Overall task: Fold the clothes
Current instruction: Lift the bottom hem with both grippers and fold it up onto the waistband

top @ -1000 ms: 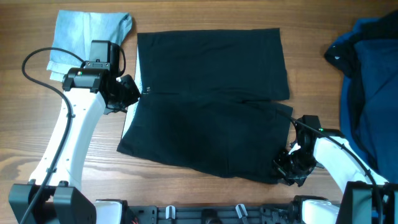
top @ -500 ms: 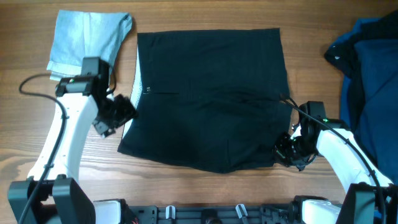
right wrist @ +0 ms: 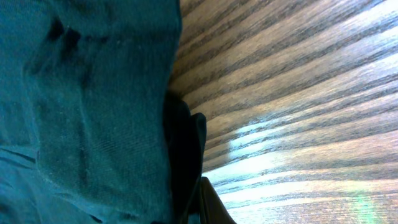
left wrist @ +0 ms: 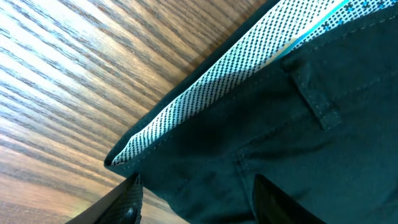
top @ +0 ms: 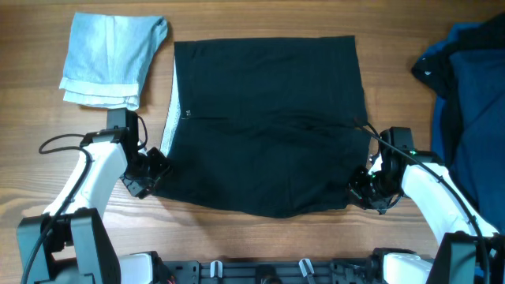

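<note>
The black shorts point(top: 264, 118) lie spread flat in the middle of the table point(top: 260, 20), with the waist edge to the left, where a white dotted inner strip point(left wrist: 249, 68) shows along it.

The left gripper point(top: 151, 170) sits low at the near-left corner of the shorts. In the left wrist view its fingers point(left wrist: 127, 202) stand spread apart. One is over bare wood just outside the corner and the other is over the black cloth, so the waistband corner lies between them, unpinched.

The right gripper point(top: 369, 188) is at the near-right edge of the shorts. Its jaws are pressed together, and the right wrist view shows a small raised fold of the dark hem running down into the one visible fingertip point(right wrist: 214, 208), so it is pinching that edge. How much cloth is caught cannot be told.

A folded pale blue garment point(top: 110, 59) rests at the far-left corner of the table, apart from the shorts. A navy garment point(top: 465, 102) lies heaped at the right edge.
</note>
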Motion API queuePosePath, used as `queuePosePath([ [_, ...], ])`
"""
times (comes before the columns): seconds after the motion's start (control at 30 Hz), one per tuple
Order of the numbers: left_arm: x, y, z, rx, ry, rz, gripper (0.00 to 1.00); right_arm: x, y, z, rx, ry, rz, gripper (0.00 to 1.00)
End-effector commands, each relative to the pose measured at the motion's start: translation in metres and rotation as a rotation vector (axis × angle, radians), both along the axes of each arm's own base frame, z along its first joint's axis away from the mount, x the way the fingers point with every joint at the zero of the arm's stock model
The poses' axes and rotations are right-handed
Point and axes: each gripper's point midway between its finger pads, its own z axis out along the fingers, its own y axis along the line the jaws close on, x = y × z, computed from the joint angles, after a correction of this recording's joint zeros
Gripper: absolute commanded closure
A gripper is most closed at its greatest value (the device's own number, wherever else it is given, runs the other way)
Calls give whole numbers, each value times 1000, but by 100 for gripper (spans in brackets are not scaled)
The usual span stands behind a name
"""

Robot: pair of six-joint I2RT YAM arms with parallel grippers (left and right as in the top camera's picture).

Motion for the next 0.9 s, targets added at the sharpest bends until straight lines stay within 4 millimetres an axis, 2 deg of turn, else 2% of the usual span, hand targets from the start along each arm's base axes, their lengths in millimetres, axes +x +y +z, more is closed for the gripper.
queuePosePath([
  [0.0,-5,5,-4,23,22,18,44,5,0,2,-1,-14,14,96],
  [0.17,-19,3,-7,19,70,18,43,5,0,2,-1,-14,14,96],
  [0.3,-24,5,-16,36,75,54,47,5,0,2,-1,-14,14,96],
  [0.37,-21,5,-18,38,61,69,56,4,0,2,-1,-14,18,96],
  [0.43,-20,6,-19,42,54,69,68,4,0,2,0,-12,20,96],
  [0.5,-20,6,-19,41,54,69,96,4,0,2,0,-12,20,96],
  [0.63,-21,5,-18,38,61,64,96,6,0,3,-1,-23,28,96],
  [0.7,-23,5,-11,36,61,49,96,8,0,11,-1,-17,38,96],
  [0.87,-13,7,34,47,-20,13,96,31,-2,46,-3,-60,66,95],
])
